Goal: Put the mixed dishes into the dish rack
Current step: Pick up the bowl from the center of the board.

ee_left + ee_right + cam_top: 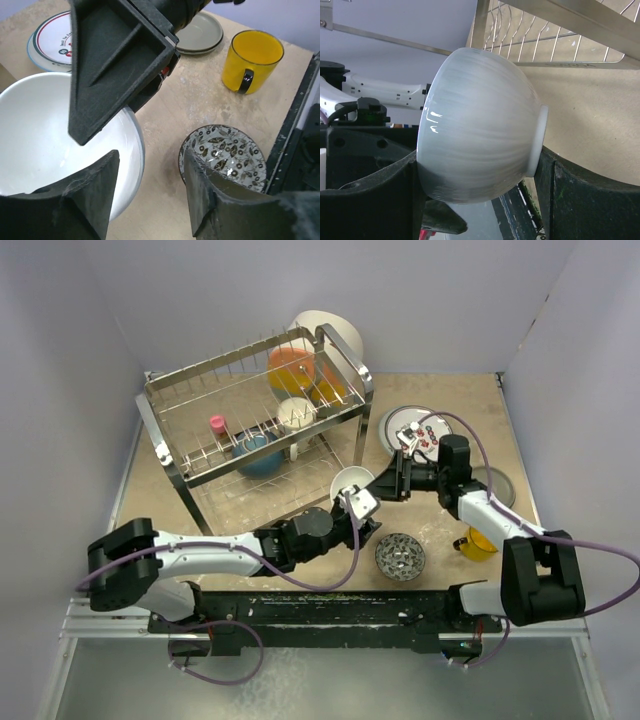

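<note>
The white bowl (350, 483) hangs on its side in mid-air in front of the dish rack (250, 410). My right gripper (383, 484) is shut on it, one finger at the rim and the other at the foot (477, 170). My left gripper (358, 508) sits just below the bowl, open, its fingers (95, 190) apart beside the bowl's rim (40, 135). On the table lie the small grey-patterned bowl (400, 556), the yellow cup (477, 543), the red-lettered white plate (415, 430) and a grey plate (495, 485).
The rack (545, 30) holds orange dishes (292, 368), a small pink piece (217, 424), a white cup (296, 413) and a dark blue bowl (258, 453). A large white plate (335, 332) leans behind it. Grey walls enclose the table on three sides.
</note>
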You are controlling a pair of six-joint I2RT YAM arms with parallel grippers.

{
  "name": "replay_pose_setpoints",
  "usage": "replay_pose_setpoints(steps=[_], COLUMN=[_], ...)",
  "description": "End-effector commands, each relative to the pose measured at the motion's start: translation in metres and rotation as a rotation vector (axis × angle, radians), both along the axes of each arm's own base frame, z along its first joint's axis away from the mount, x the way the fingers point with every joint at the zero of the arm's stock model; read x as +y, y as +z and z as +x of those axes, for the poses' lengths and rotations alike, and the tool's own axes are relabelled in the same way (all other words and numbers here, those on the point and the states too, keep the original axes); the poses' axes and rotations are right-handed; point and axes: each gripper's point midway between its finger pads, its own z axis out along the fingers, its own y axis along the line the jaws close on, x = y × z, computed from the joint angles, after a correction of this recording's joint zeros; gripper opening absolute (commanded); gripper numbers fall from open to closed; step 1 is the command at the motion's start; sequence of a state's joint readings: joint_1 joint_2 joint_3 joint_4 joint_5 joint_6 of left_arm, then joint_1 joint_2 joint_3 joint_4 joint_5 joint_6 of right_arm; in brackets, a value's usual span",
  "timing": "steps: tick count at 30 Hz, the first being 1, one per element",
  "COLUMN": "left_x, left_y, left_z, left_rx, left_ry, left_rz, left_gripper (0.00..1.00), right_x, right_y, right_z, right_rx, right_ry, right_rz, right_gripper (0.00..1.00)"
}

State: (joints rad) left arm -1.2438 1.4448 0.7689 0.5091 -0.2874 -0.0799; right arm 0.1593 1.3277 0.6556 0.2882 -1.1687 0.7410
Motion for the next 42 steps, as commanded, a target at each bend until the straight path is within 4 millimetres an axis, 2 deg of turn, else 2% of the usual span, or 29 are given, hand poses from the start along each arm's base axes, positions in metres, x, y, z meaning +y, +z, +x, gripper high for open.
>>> replay_pose_setpoints(steps=[1, 7, 11, 16, 20, 22, 25, 30, 36, 42], left_x=[0.007, 0.02, 0.029, 0.042, 0.051, 0.055, 0.063, 0.069, 0.06, 0.053], left_y=[0.057, 0.07, 0.077, 0.088, 0.103, 0.119, 0.159, 0.206, 0.23, 0.259], left_z=[-0.006, -0.027, -0.038, -0.04, -0.045, -0.049, -0.055, -0.059, -0.052, -0.054], left_rx=[0.071, 0.189, 0.247, 0.313, 0.366, 0.383, 0.374, 0.325, 0.282, 0.254], left_ry=[0.019, -0.032, -0.047, -0.007, 0.01, 0.003, -0.033, -0.068, -0.058, -0.094], left_rz=[-0.163, -0.194, -0.2, -0.223, -0.263, -0.306, -0.38, -0.408, -0.384, -0.42], left_gripper=[0.62, 0.71, 0.71, 0.71, 0.7, 0.7, 0.7, 0.7, 0.7, 0.7], right_x=[-0.002, -0.003, -0.004, -0.005, -0.006, -0.006, -0.004, 0.002, 0.019, 0.041], right_y=[0.013, 0.012, 0.012, 0.015, 0.016, 0.017, 0.021, 0.026, 0.023, 0.022], right_z=[0.005, 0.008, 0.01, 0.009, 0.008, 0.008, 0.008, 0.003, -0.008, -0.02], right_rx=[-0.068, -0.079, -0.112, -0.169, -0.191, -0.211, -0.271, -0.33, -0.352, -0.385], right_ry=[-0.002, -0.016, -0.024, -0.029, -0.028, -0.033, -0.049, -0.046, -0.007, 0.05], right_rz=[0.025, 0.018, 0.002, -0.01, -0.014, -0.02, -0.032, -0.036, -0.046, -0.057], right_gripper=[0.36, 0.36, 0.36, 0.36, 0.36, 0.36, 0.37, 0.37, 0.37, 0.37])
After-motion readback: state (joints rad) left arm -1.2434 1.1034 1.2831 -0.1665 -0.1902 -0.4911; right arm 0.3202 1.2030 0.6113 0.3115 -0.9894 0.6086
